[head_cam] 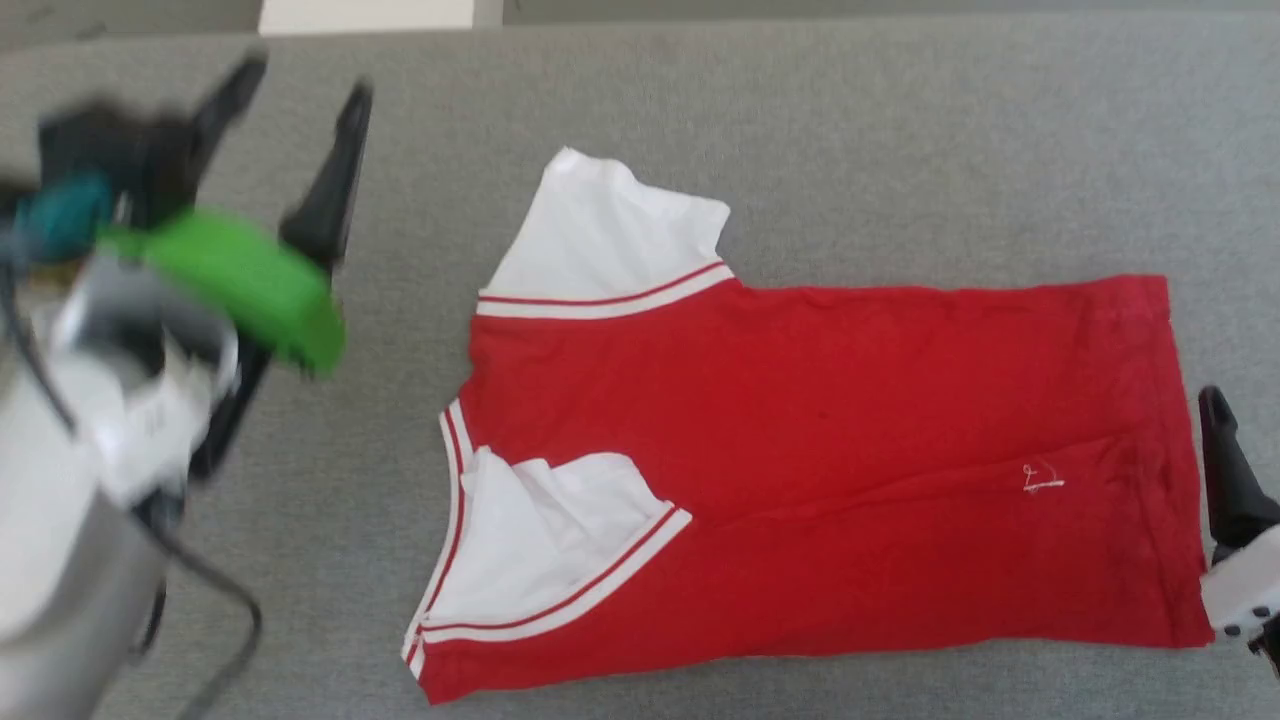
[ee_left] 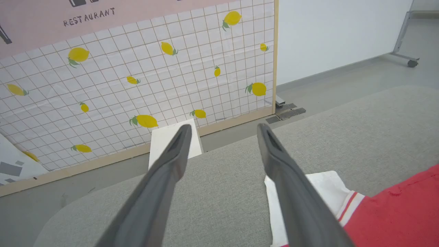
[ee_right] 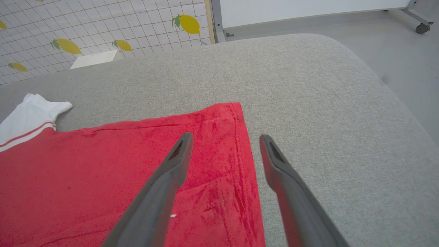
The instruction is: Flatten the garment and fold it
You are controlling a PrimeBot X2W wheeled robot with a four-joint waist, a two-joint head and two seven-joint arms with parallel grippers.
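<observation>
The garment [head_cam: 800, 440] lies folded lengthwise on the grey cushion, neck end at the left and hem at the right. Its white sleeves show striped trim, one at the top, one folded onto the red body. A small white logo [head_cam: 1042, 480] sits near the hem. My left gripper [head_cam: 300, 80] hovers open at the far left, off the cloth. In the left wrist view the left gripper [ee_left: 223, 128] holds nothing, with a white sleeve [ee_left: 329, 192] beside its right finger. My right gripper [ee_right: 224, 139] stands open above the hem [ee_right: 240, 151]; one of its fingers [head_cam: 1225, 460] shows by the hem.
The grey cushioned surface [head_cam: 900, 150] has free room above and to the right of the garment, ending in a rounded edge [ee_right: 394, 89]. Beyond it are a lemon-print tiled panel [ee_left: 137, 79], a white box [ee_left: 168, 140] and a grey floor with a wheeled stand [ee_left: 404, 51].
</observation>
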